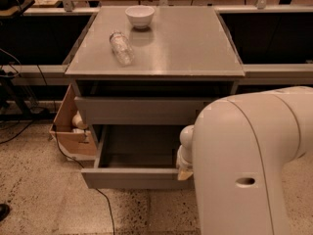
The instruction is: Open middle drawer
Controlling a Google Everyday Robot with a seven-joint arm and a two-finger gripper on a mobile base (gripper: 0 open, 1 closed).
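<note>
The grey cabinet (155,43) stands in the middle of the camera view. Its middle drawer (132,178) is pulled well out toward me, and its shallow grey box is open and looks empty. The taller top drawer front (142,110) above it is closed. The lowest drawer is hidden under the open one. My gripper (185,166) is at the right end of the middle drawer's front edge, mostly hidden behind my large white arm (254,160).
A white bowl (140,15) and a clear bottle lying on its side (121,47) are on the cabinet top. An open cardboard box (73,126) stands on the floor at the cabinet's left. A black cable (105,204) runs over the speckled floor.
</note>
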